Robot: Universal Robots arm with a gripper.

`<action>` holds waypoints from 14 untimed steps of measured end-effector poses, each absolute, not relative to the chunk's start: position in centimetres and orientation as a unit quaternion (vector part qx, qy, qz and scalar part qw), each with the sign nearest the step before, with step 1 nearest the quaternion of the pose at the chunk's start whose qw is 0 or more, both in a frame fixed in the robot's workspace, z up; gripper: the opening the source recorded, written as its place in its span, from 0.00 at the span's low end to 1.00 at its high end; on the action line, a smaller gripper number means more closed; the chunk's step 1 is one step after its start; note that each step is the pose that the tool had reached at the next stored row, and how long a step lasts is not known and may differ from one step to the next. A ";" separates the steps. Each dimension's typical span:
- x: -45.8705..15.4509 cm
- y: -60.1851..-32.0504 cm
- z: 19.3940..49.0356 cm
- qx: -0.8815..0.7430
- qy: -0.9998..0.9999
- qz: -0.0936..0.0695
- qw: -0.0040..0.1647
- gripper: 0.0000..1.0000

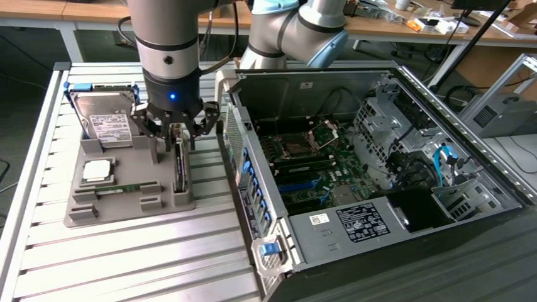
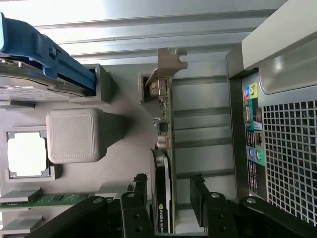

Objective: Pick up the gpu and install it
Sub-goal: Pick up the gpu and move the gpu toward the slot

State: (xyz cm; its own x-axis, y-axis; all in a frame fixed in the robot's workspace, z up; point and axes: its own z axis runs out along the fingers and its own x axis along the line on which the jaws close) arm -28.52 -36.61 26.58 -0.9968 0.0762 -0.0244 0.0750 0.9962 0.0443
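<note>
Resting at left: hard drive (image 1: 105,119) and RAM stick (image 1: 117,187) in grey tray (image 1: 126,214), untouched.
Gripper (image 1: 175,139), left of centre: low over the tray, fingers apart, one on each side of the card.
Gpu (image 1: 180,168): upright on edge in its tray slot, not lifted.
Computer case (image 1: 336,82), centre to right: open, motherboard (image 1: 306,167) bare of the card.
Progress: early, as judged; card neither gripped nor installed.
</note>
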 end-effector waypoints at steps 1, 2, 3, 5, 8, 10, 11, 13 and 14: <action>-28.5 -36.5 26.5 0.038 0.999 0.022 0.013 0.48; -28.5 -36.3 26.4 0.038 0.999 0.022 0.013 0.48; -28.5 -36.2 26.4 0.038 0.999 0.022 0.013 0.48; -28.5 -36.1 26.1 0.038 0.999 0.022 0.013 0.48; -28.5 -36.0 25.8 0.038 0.999 0.022 0.013 0.48; -28.5 -36.0 25.6 0.038 0.999 0.022 0.013 0.48; -28.5 -36.0 25.6 0.038 0.999 0.022 0.013 0.48; -28.6 -36.0 25.4 0.038 0.999 0.022 0.013 0.48; -28.6 -36.0 25.4 0.038 0.999 0.022 0.013 0.48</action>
